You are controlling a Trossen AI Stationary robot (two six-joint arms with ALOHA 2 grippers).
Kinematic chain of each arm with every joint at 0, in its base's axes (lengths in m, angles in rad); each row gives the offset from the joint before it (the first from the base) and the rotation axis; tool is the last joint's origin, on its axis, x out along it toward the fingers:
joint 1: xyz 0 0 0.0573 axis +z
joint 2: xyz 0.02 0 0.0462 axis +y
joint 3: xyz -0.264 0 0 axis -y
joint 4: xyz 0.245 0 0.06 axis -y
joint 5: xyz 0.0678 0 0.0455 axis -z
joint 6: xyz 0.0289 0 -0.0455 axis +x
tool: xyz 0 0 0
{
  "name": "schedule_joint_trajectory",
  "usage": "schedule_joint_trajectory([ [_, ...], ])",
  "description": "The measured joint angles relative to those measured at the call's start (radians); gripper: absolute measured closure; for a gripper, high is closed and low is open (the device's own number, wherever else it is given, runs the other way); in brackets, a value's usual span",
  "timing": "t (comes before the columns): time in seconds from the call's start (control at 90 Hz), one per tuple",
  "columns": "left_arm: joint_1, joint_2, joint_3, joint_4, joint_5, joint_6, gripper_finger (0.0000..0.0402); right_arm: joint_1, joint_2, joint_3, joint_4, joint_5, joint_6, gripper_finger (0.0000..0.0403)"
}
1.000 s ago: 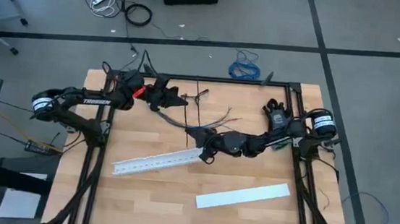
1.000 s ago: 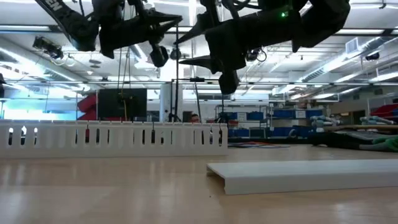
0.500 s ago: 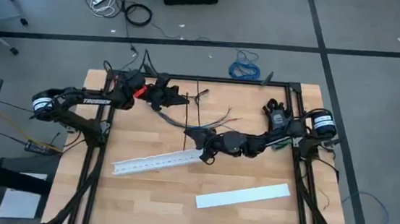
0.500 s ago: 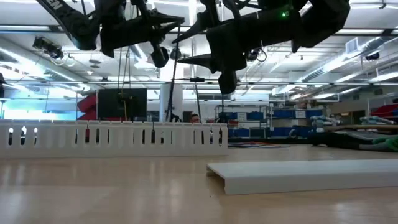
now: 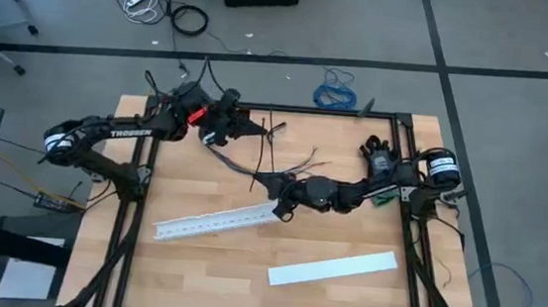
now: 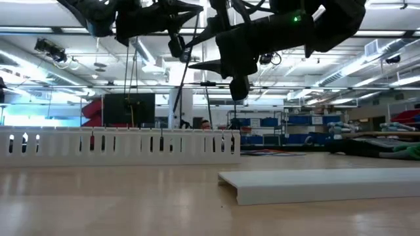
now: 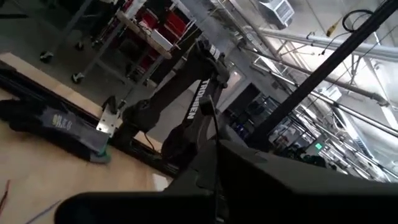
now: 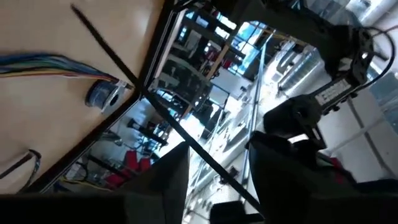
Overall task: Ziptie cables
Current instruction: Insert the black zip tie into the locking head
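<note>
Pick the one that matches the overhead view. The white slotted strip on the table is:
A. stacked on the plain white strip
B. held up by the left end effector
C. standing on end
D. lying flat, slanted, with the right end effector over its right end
D: the white slotted strip lies slanted on the table, its right end under the right end effector.

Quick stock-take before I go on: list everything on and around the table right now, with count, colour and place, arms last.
cables: one bunch, grey, purplish and dark, fanned out at table centre near the far edge.
white slotted strip: one, lying slantwise left of table centre.
flat white cover: one, lying near the front right of the table.
blue coiled cable: one, on the floor beyond the table's far edge.
table: one, light wood with a black frame.
left tool: one, dark, raised near the far edge, left of the cables.
right tool: one, dark, raised over the slotted strip's right end.
</note>
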State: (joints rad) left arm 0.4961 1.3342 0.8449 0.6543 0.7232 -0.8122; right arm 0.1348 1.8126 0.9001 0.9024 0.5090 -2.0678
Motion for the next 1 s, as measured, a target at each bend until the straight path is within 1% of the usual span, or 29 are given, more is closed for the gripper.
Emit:
schedule_joint_trajectory([
  [0.089, 0.0, 0.0, 0.019, -0.02, 0.008, -0.002, 0.0401, 0.002, 0.0, 0.0, 0.0, 0.026, 0.005, 0.0243],
  [0.2, 0.0, 0.0, 0.041, -0.046, 0.016, -0.003, 0.0401, 0.002, 0.0, 0.0, -0.001, 0.031, 0.005, 0.0243],
  [0.433, -0.004, 0.0, 0.092, -0.063, 0.077, -0.051, 0.0401, 0.001, 0.0, 0.0, -0.001, 0.056, 0.009, 0.0243],
  [0.522, -0.012, 0.0, 0.099, -0.15, 0.079, -0.024, 0.0401, 0.0, 0.0, 0.0, -0.001, 0.064, 0.009, 0.0243],
  [0.622, -0.013, 0.0, 0.101, -0.305, 0.05, 0.065, 0.0401, 0.0, 0.0, 0.0, -0.001, 0.063, -0.001, 0.0243],
  [0.678, -0.012, 0.0, 0.101, -0.362, 0.023, 0.105, 0.0401, 0.002, 0.0, 0.0, -0.001, 0.048, -0.002, 0.0243],
  [0.733, -0.011, 0.0, 0.101, -0.382, 0.017, 0.128, 0.0401, 0.008, 0.0, 0.0, -0.001, 0.033, -0.004, 0.0243],
  [1.0, -0.009, 0.0, 0.102, -0.335, 0.012, 0.155, 0.0401, 0.033, 0.0, 0.0, 0.001, -0.045, 0.012, 0.0243],
])
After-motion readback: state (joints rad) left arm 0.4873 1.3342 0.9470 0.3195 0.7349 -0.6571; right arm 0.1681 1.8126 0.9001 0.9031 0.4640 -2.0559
